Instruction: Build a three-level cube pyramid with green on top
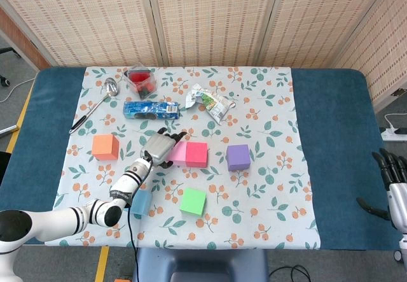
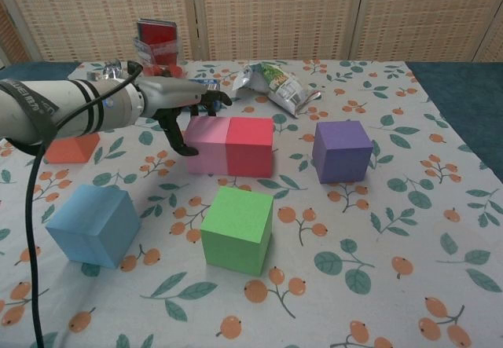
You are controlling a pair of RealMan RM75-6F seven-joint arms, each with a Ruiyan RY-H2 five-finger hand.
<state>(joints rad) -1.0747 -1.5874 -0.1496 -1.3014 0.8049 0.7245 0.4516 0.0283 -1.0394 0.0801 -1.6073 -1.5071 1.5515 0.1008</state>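
Chest view: left hand (image 2: 182, 106) spread against the pink foam cube (image 2: 207, 144), grasping nothing — pink touches the red foam cube (image 2: 251, 145), purple foam cube (image 2: 342, 151) apart, green foam cube (image 2: 237, 228) on the cloth; nothing stacked yet — right hand (image 1: 393, 186) idle, open.

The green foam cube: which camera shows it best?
The chest view: the green foam cube sits close and large there, its top and front faces plain. The head view shows the same cube small, from above, near the table's front edge.
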